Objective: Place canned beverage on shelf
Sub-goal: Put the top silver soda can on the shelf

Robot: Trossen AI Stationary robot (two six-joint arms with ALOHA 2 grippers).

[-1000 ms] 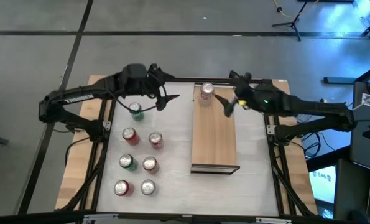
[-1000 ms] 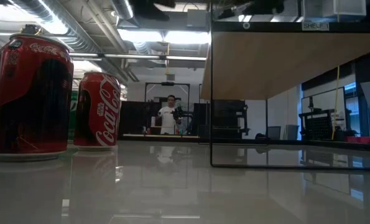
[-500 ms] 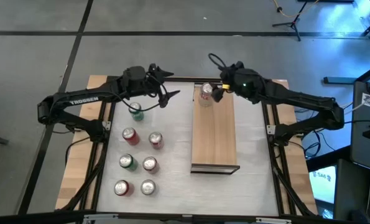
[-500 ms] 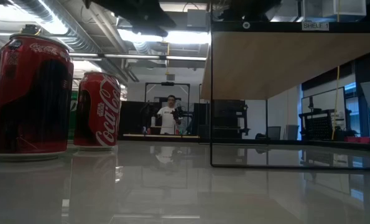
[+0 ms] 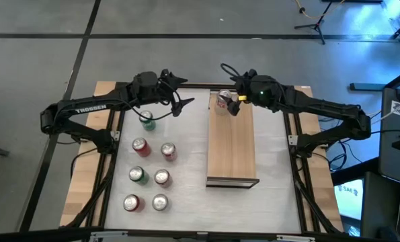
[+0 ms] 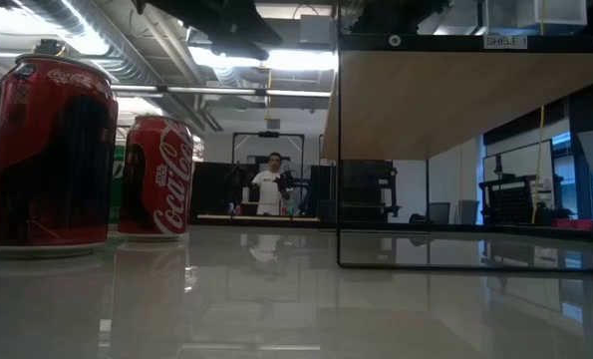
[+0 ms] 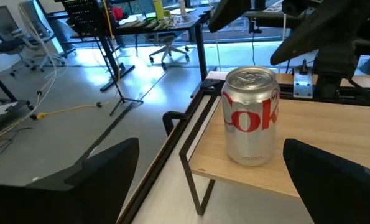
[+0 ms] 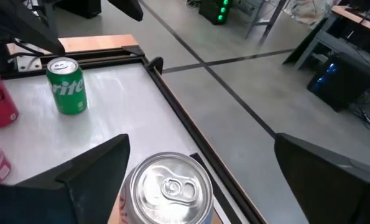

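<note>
The right hand (image 5: 230,102) hovers over the far end of the shelf (image 5: 232,151), its fingers spread wide to either side of a silver Diet Coke can (image 5: 222,101) without closing on it; its wrist camera looks down on the can's lid between the two dark fingers (image 8: 94,168). That can stands upright on the light-wood board, close to the far edge and the corner nearest the left arm, so one beverage appears already placed and freed. The left hand (image 5: 178,103) hangs above the tabletop (image 5: 186,161) just beside the shelf, also spread wide and empty, facing the same can (image 7: 250,116). Near it, on the side away from the shelf, a green Sprite can (image 5: 146,120) stands on the tabletop, and farther toward the front sit six more cans (image 5: 149,173), red and green. Judging by these, most of the stocking is still to be done, with nearly the whole board bare.
</note>
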